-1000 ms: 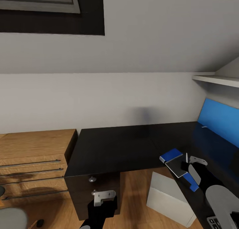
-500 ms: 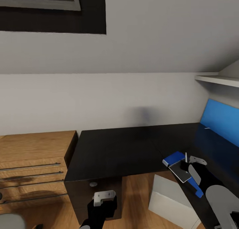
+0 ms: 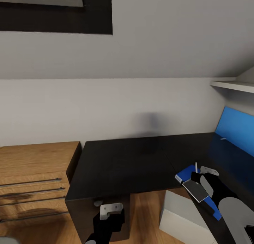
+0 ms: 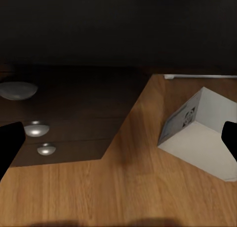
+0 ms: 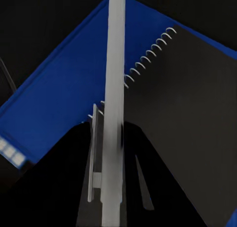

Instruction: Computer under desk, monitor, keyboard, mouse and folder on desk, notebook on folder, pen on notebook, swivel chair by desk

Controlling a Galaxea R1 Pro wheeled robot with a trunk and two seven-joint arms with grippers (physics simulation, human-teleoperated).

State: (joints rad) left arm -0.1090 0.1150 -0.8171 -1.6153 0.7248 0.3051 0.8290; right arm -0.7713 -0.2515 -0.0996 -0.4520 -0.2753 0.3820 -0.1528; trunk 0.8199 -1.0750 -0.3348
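The blue folder (image 3: 184, 173) lies on the black desk (image 3: 123, 162) near its inner corner, with the dark grey notebook (image 3: 196, 190) stacked on it. My right gripper (image 3: 198, 172) hovers just above them, shut on the thin pale pen (image 3: 196, 166), which stands upright. The right wrist view shows the pen (image 5: 116, 84) crossing the folder (image 5: 64, 89) and the spiral-bound notebook (image 5: 187, 118). The grey computer (image 3: 178, 215) sits on the floor under the desk. My left gripper (image 3: 111, 209) hangs low in front of the drawer pedestal (image 4: 64, 108), its fingers (image 4: 7, 144) spread open and empty.
A light wood cabinet with bar handles (image 3: 33, 177) stands left of the desk. A bright blue upright panel (image 3: 236, 131) rises at the desk's far right under a white shelf (image 3: 233, 85). Wood floor (image 4: 118, 187) lies between pedestal and computer (image 4: 202, 133).
The head view has shifted, so desk, folder and cabinet sit lower in the picture. My right gripper with the pen now stands a little further over the folder and notebook. The left arm is unchanged.
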